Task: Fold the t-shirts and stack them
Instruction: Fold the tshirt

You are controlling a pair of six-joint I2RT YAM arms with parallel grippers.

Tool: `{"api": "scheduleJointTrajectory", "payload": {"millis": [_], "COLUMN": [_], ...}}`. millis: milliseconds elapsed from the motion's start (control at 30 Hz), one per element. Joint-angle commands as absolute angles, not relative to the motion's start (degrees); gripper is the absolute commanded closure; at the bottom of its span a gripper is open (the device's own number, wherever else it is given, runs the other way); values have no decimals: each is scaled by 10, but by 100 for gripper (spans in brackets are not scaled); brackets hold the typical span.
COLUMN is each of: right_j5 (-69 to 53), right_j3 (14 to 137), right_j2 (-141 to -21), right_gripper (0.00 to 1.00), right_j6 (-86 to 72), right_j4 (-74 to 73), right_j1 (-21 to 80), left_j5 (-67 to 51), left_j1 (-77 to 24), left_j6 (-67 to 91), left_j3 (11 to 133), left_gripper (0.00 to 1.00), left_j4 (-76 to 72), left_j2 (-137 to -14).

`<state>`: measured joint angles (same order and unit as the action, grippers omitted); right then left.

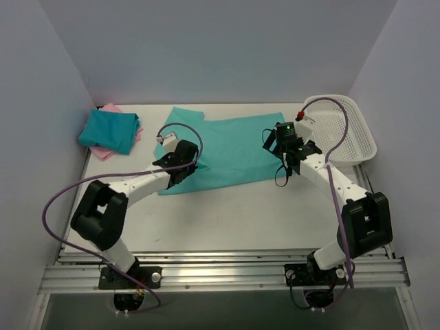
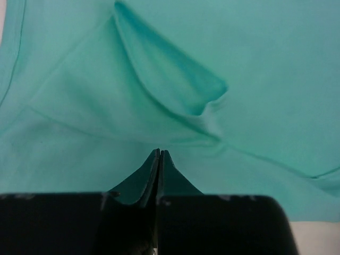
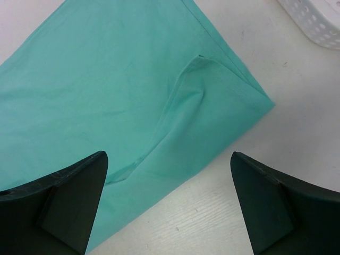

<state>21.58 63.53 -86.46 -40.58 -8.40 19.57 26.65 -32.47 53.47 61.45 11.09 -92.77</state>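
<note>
A light teal-green t-shirt [image 1: 234,148] lies spread flat across the middle of the table. My left gripper [image 1: 185,161] moves above its left part, near the lower left corner. In the left wrist view the left gripper [image 2: 159,152] is shut, and creases in the shirt [image 2: 249,64] run to its tips beside a raised fold [image 2: 175,74]. My right gripper [image 1: 273,143] hovers open over the shirt's right edge. The right wrist view shows the right gripper [image 3: 169,159] above that corner of the shirt [image 3: 106,79], where a flap is folded over. A folded darker teal-blue t-shirt [image 1: 110,130] rests on a pink one [image 1: 103,152] at the far left.
A white mesh basket [image 1: 347,130] stands at the back right, just beyond the right arm; its corner [image 3: 313,18] shows in the right wrist view. Bare white table [image 1: 240,213] lies between the shirt and the arm bases. Grey walls close in the left, back and right sides.
</note>
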Motion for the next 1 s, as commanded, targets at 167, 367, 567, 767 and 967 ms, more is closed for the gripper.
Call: {"api": "scheduleJointTrajectory", "payload": {"millis": [167, 367, 567, 767, 967], "right_j5": [234, 235, 235, 233, 230], "right_j3": [628, 625, 624, 623, 619], "right_j2": [-832, -832, -832, -833, -839], "right_gripper": [5, 5, 5, 5, 5], "right_j6": [-401, -400, -399, -398, -399], "right_j4": [-87, -86, -86, -85, -82], "right_j1": [196, 194, 193, 192, 192], "left_j5": [275, 287, 292, 297, 311], "left_j1": [-356, -359, -360, -356, -349], "left_j6": [587, 585, 579, 575, 568], "left_j3": [622, 649, 686, 713, 726], "left_gripper": [98, 98, 98, 98, 98], "left_j4": [129, 125, 133, 138, 119], "left_j2": [-1016, -1040, -1064, -1094, -1128]}}
